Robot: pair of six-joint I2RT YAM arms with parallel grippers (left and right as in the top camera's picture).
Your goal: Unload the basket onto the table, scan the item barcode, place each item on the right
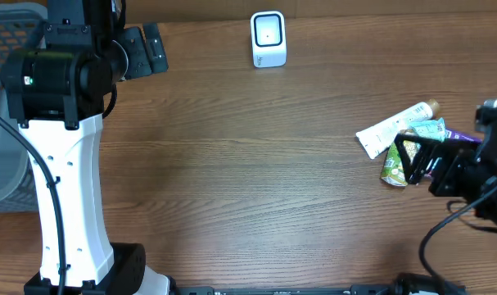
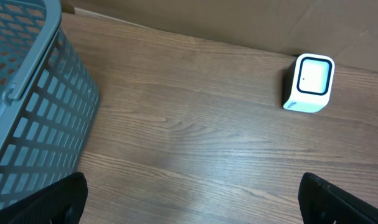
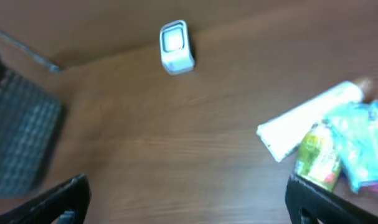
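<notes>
Standing over the right end of the desk (image 1: 256, 164), the right arm hangs above a small heap of goods. The right fingers (image 3: 329, 202) are spread wide, with nothing held between them. The heap is a white tube (image 1: 393, 129) lying slantwise, a teal packet (image 1: 431, 129) just beside it and a green item (image 1: 392, 167) tucked under the tube's lower end. It looks like a small drink carton, though the wrist view is too blurred to be sure. From overhead the black fingers sit right at the green item, partly covering it, and I cannot tell whether they touch it.

The barcode scanner (image 1: 268, 38), a little white box with a dark-rimmed face, stands upright at the far edge of the desk, well apart from the heap. None of the goods is near it.

The left arm rises at the left side, its wrist up near the far edge. The left fingers (image 2: 55, 202) are also wide open and empty, showing only at the bottom corners of their own camera. A grey mesh basket (image 2: 39, 112) sits at the left end of the desk.
</notes>
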